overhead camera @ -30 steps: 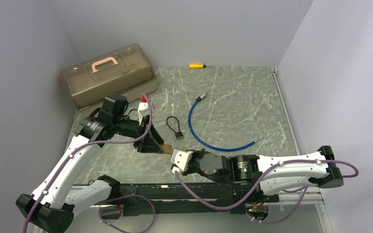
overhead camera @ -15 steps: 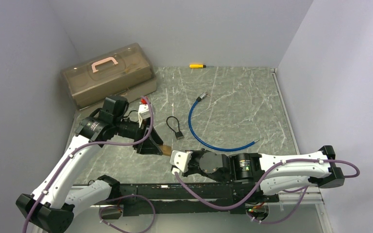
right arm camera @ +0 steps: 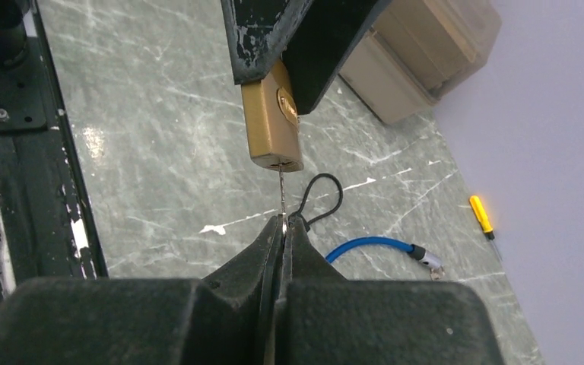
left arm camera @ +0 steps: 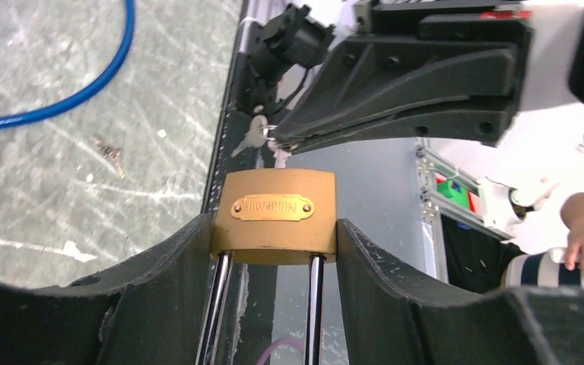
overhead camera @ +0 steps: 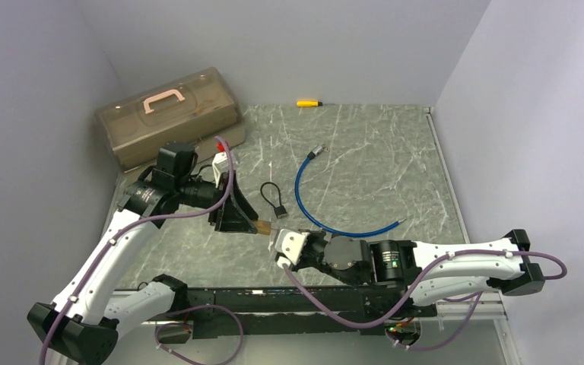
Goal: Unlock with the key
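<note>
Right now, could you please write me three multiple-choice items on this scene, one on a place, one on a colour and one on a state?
1. Where on the grey marbled table does the yellow-handled screwdriver lie? A near edge; B far edge; C centre.
2. What colour is the handle of the translucent brown plastic toolbox? A pink; B green; C black.
3. What state is the right gripper in? A open, empty; B half open, empty; C shut on the small silver key.

Answers:
1 B: it lies at the table's far side.
2 A: the arched handle on the lid is pink.
3 C: it pinches the key, whose tip meets the brass padlock held by the left gripper.
</note>
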